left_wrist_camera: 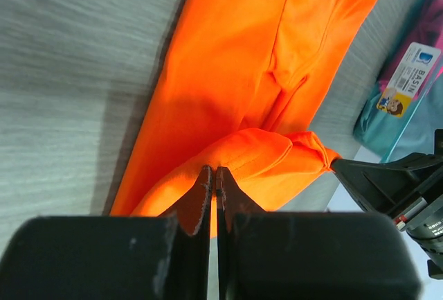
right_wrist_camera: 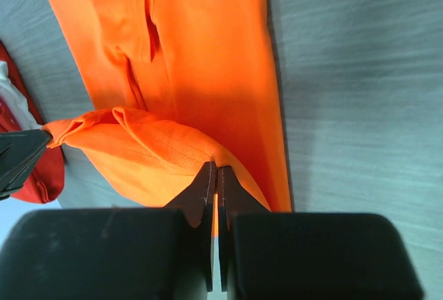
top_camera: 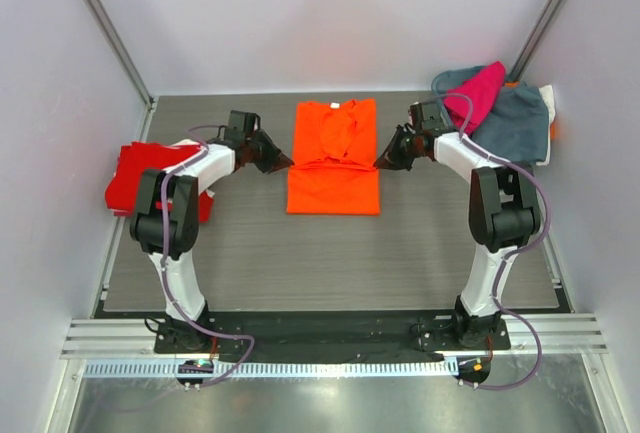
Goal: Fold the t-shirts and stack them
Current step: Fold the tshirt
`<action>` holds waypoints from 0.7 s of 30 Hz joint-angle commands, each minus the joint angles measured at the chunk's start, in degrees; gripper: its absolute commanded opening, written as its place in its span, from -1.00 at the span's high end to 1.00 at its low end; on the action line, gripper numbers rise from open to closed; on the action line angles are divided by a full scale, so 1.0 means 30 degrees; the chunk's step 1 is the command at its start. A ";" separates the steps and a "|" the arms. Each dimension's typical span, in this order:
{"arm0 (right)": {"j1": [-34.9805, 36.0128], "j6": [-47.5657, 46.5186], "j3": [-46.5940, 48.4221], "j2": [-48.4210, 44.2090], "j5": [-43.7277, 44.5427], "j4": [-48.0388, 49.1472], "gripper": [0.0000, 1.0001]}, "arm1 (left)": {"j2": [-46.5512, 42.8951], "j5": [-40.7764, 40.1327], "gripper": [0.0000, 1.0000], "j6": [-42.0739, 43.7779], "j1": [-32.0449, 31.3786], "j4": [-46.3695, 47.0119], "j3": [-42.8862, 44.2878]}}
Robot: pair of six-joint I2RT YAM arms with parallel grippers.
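- Lying flat at the middle of the counter [top_camera: 330, 263], the orange shirt [top_camera: 333, 158] is pinched at both side edges, about midway down, with a raised fold bunched between the two grips.
- A red shirt [top_camera: 130, 168] sits at the counter's left edge; a magenta shirt [top_camera: 485, 93] tops a heap [top_camera: 520, 123] at the far right corner.
- Risk: an uneven pull could skew the fold, or the thin cloth could slip from the tips.
- Left arm [top_camera: 190, 168] and right arm [top_camera: 470, 158] reach inward, low, facing each other, each one's jaws closed tight on orange cloth.
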 commanded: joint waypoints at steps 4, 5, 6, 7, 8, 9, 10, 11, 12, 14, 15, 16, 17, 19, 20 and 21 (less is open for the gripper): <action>-0.0467 -0.0363 0.2181 0.1249 -0.0999 0.0220 0.97 | 0.1101 0.0762 0.99 -0.0092 0.0439 0.0391 0.1788; -0.0526 -0.0335 0.2329 0.1367 -0.1028 0.0191 0.98 | 0.1278 0.0821 1.00 -0.0121 0.0469 0.0362 0.1935; -0.0556 -0.0334 0.2621 0.1542 -0.1029 0.0162 0.97 | 0.1396 0.0822 1.00 -0.0121 0.0498 0.0362 0.2226; -0.0643 -0.0305 0.2769 0.1863 -0.1058 0.0162 0.98 | 0.1658 0.0822 0.99 -0.0121 0.0585 0.0362 0.2374; -0.0586 -0.0247 0.2973 0.2098 -0.1145 0.0133 0.98 | 0.1777 0.0851 0.99 -0.0150 0.0615 0.0362 0.2492; -0.0643 -0.0275 0.3352 0.2274 -0.1204 0.0161 0.97 | 0.1952 0.0909 1.00 -0.0180 0.0674 0.0333 0.2783; -0.0615 -0.0189 0.3530 0.2595 -0.1233 0.0104 0.97 | 0.2273 0.0997 0.99 -0.0209 0.0732 0.0362 0.2960; -0.0673 -0.0217 0.3677 0.2743 -0.1234 0.0045 0.97 | 0.2479 0.1085 1.00 -0.0238 0.0762 0.0333 0.3136; -0.0673 -0.0159 0.3968 0.2861 -0.1234 0.0044 0.98 | 0.2655 0.1231 0.99 -0.0239 0.0791 0.0333 0.3457; -0.0703 -0.0100 0.4263 0.3212 -0.1234 0.0044 0.97 | 0.3094 0.1407 0.99 -0.0297 0.0821 0.0333 0.3810; -0.0761 -0.0071 0.4525 0.3301 -0.1234 0.0015 0.98 | 0.3183 0.1495 0.99 -0.0326 0.0850 0.0362 0.4014; -0.0732 0.0016 0.4644 0.3505 -0.1292 -0.0043 0.98 | 0.3271 0.1525 0.99 -0.0327 0.0850 0.0333 0.4133; -0.0761 0.0017 0.4819 0.3623 -0.1292 -0.0014 0.97 | 0.3359 0.1554 0.99 -0.0356 0.0850 0.0333 0.4250; -0.0790 0.0076 0.5230 0.3828 -0.1322 -0.0102 0.97 | 0.3418 0.1554 0.99 -0.0443 0.0850 0.0362 0.4513; -0.0790 0.0105 0.5376 0.4003 -0.1322 -0.0131 0.97 | 0.3506 0.1496 0.99 -0.0444 0.0850 0.0333 0.4660; -0.0819 0.0134 0.5581 0.4092 -0.1293 -0.0131 0.97 | 0.3564 0.1467 1.00 -0.0415 0.0850 0.0333 0.4806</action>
